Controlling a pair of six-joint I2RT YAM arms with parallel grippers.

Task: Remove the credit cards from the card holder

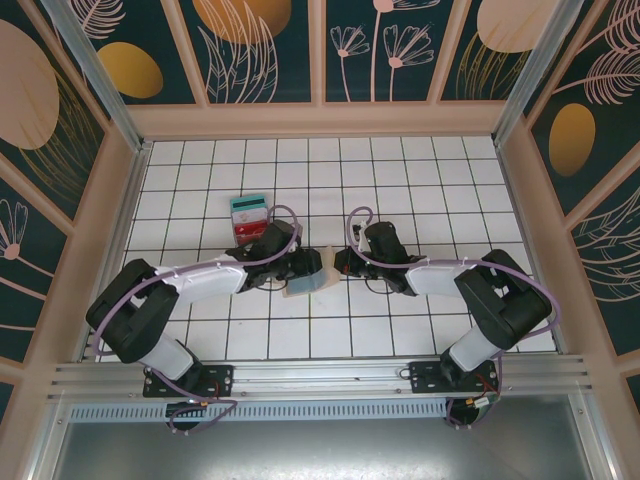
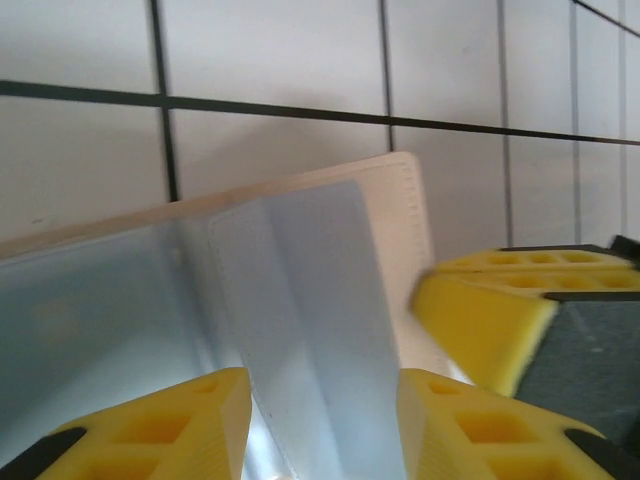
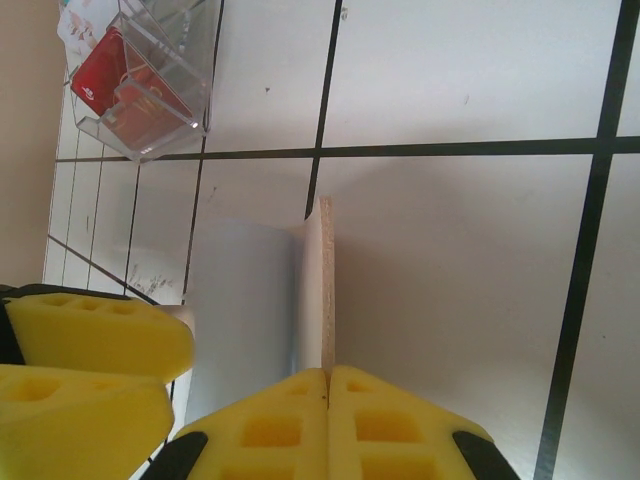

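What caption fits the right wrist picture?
Right end effector pinching the edge of the flat tan folding card holder over a white tiled table.

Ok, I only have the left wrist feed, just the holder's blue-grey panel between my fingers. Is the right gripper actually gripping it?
Observer: Yes. The right gripper is shut on the tan edge of the card holder, seen edge-on from its wrist.
Operator: And where are the cards?
Observer: The credit cards, teal and red, sit on the table beyond the holder, toward the left side.
Operator: Loose on it?
Observer: No, the red card lies inside a clear plastic box.
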